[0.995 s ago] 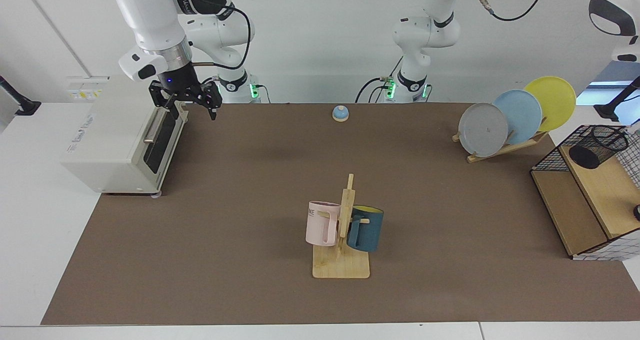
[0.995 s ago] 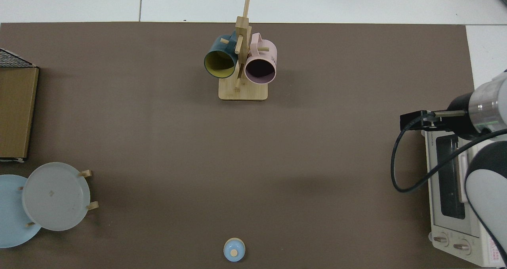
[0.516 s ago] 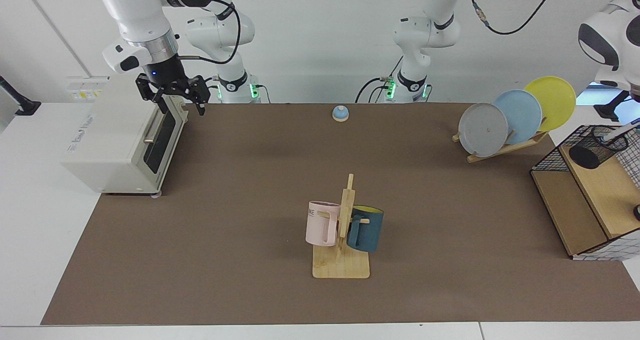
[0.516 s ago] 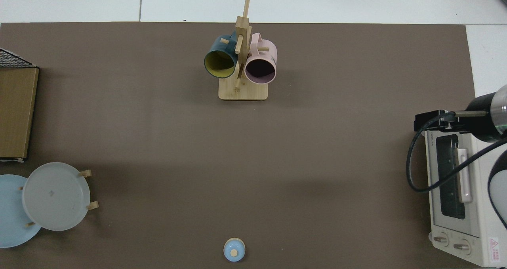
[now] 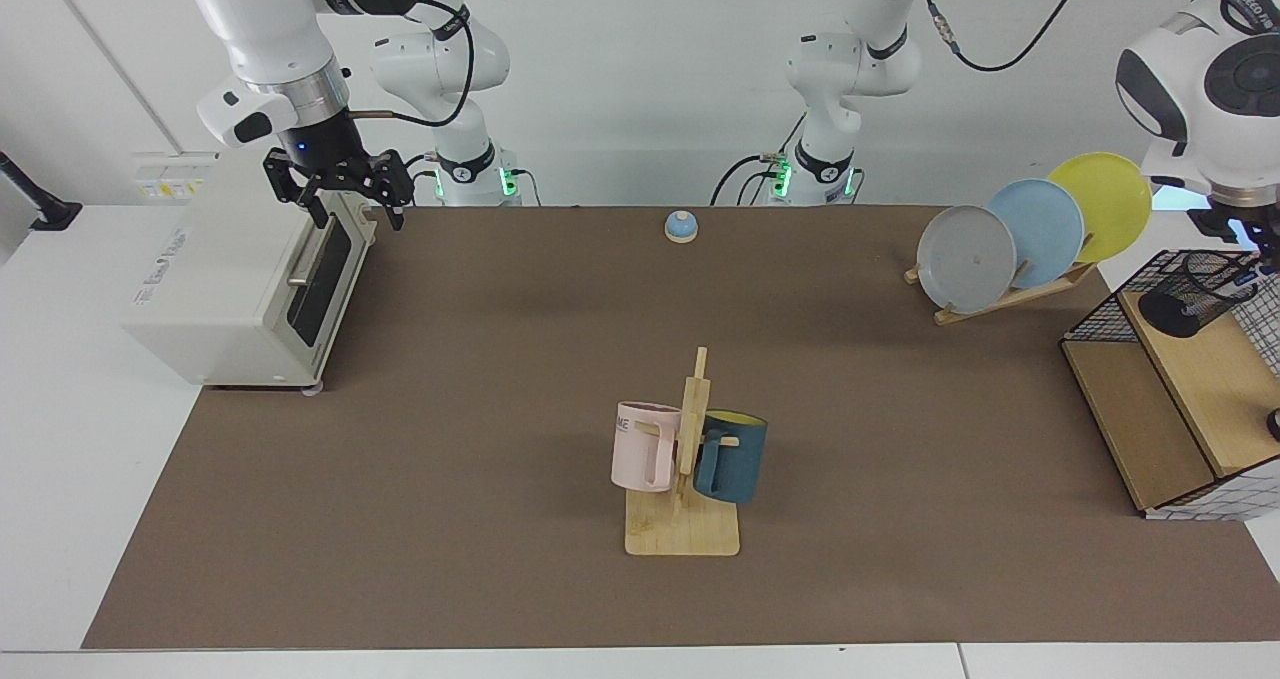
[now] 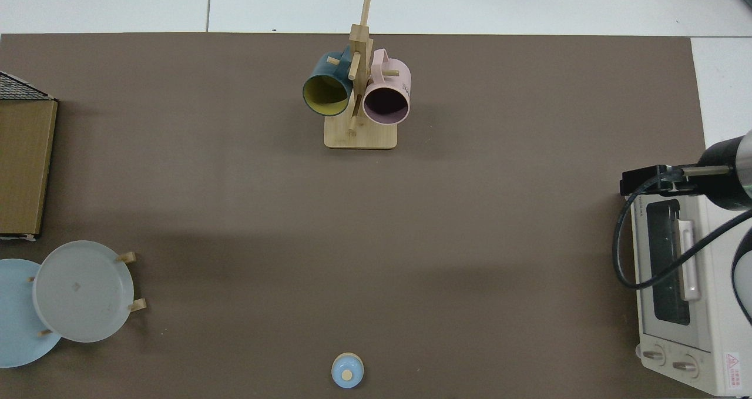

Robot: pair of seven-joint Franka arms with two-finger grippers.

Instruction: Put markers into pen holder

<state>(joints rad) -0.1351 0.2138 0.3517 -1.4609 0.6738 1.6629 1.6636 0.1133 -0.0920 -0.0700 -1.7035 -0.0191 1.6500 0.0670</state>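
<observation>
The right gripper [image 5: 340, 204] hangs over the top of the white toaster oven [image 5: 245, 279], at about 10 o'clock on the brown mat [image 5: 500, 359]. Its two black fingers are spread apart and hold nothing. In the top view the same gripper [image 6: 637, 178] sits at 3 o'clock, over the oven's top edge.

The left gripper [image 5: 1262, 249] is at the far 3 o'clock edge of the facing view, right above the pen holder [image 5: 1200, 294]. Only a bit of it shows, so I cannot tell how its jaws stand. I cannot make out the marker near it either.

The pen holder is a small black mesh cup. It stands upright on the wooden shelf of the wire rack [image 5: 1165, 399], with its round mouth turned toward the gripper.

In the middle of the mat stands a wooden mug tree [image 5: 685, 489] with a pink mug [image 5: 643, 446] and a dark blue mug [image 5: 732, 457]. A small blue bell [image 5: 681, 226] sits at 12 o'clock. Three plates [image 5: 1035, 234] lean in a stand at about 2 o'clock.
</observation>
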